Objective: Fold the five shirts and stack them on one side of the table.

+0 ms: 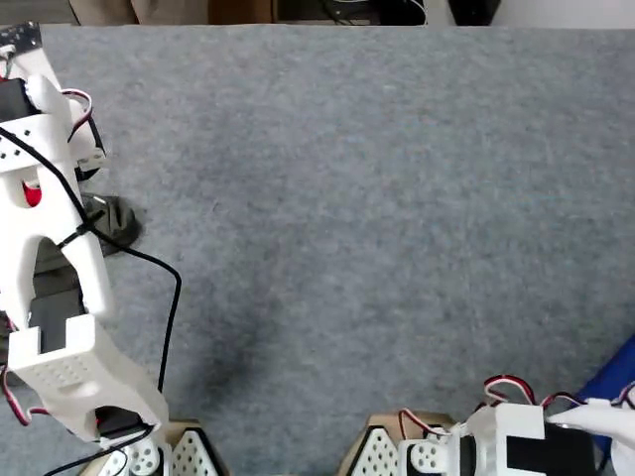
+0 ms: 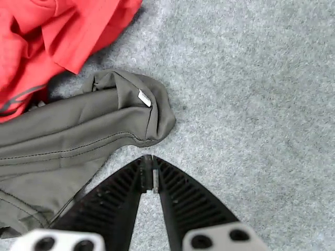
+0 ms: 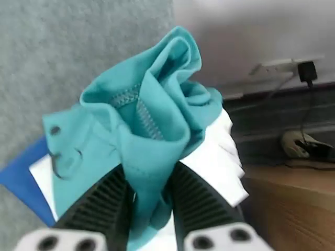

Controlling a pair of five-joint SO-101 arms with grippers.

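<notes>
Blanketing the table (image 1: 417,119), grey felt (image 1: 377,297); left jaws together, right jaws clamped on teal shirt (image 3: 141,120).

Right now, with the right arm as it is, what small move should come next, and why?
Probably open the right gripper, letting the teal shirt go onto the pile. The gripper is shut on a bunched fold of that shirt, which sits crumpled over white cloth and blue cloth by the table's edge, where the shirts are being piled.

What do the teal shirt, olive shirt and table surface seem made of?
The teal shirt looks a soft matte knit, bunching in loose folds; the olive shirt smoother, faintly sheened, possibly synthetic; the table surface grey felt-like carpet, fuzzy and flecked.
</notes>
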